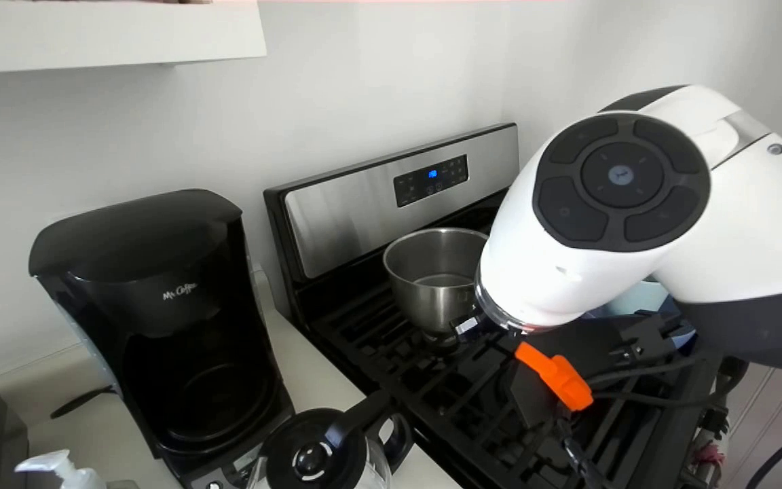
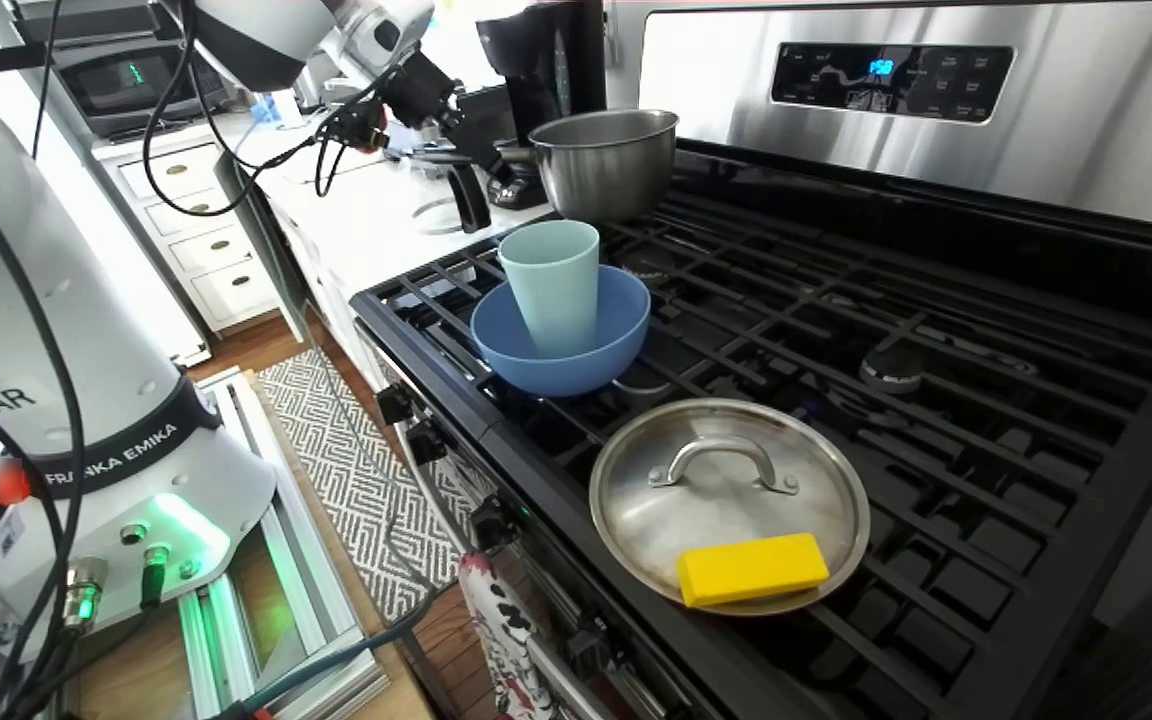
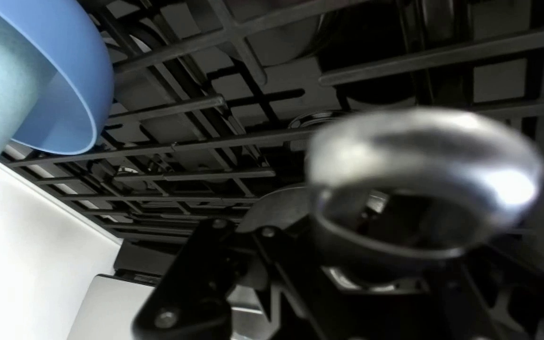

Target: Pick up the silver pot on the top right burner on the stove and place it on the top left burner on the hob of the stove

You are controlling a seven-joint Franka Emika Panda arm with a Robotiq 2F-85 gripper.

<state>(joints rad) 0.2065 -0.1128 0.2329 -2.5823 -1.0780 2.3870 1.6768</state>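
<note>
The silver pot (image 2: 604, 170) is upright over the top left burner (image 1: 440, 338) of the stove (image 2: 1086, 90), at the back near the coffee maker. Its base looks slightly above the grate, but contact is hard to tell. Its handle points toward the arm. My gripper (image 2: 491, 160) is closed around the handle; in the wrist view the blurred handle end (image 3: 423, 146) passes between the fingers (image 3: 371, 283) and hides part of them. The pot also shows in an exterior view (image 1: 432, 302). The top right burner (image 2: 891, 370) is uncovered.
A blue bowl (image 2: 561, 375) with a pale cup (image 2: 556, 280) stands at the front left of the cooktop. A lid (image 2: 636, 510) with a yellow block (image 2: 751, 570) lies front right. The coffee maker (image 1: 133, 244) and glass carafe (image 1: 320, 448) stand left of the stove.
</note>
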